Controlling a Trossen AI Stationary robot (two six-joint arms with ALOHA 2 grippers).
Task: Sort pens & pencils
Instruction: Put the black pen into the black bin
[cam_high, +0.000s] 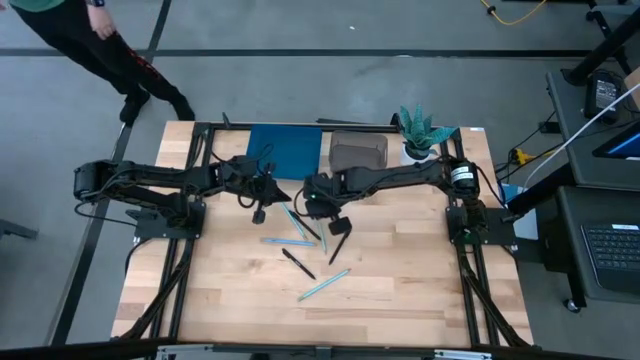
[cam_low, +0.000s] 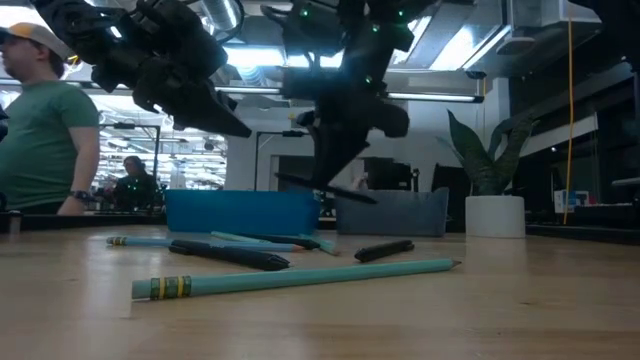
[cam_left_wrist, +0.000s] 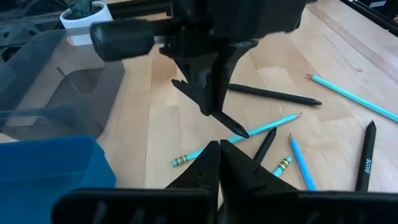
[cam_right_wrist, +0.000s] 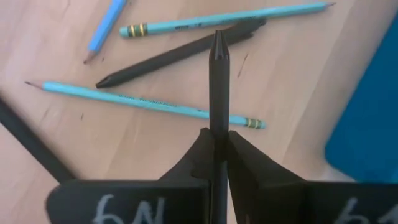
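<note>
Pinched between the fingers of the right gripper is one black pen, its long axis crosswise to the fingers and its ends sticking out to either side of them. That gripper is held above the middle of the tabletop, a little toward the far edge, with the pen carried clear of the wood. The left gripper is pressed together with nothing between its fingers and hangs just beside the right one, on its left.

Below and nearer the front edge, the remaining pens and the light-blue pencils are scattered across the middle of the tabletop, some crossing one another.

Along the far edge two bins are set side by side: a blue bin toward the left arm and a grey bin toward the right arm, with a potted plant beyond it. From the held pen, both bins lie toward the far edge; the grey one is judged nearer to the right arm. A person is seen beyond the table.
</note>
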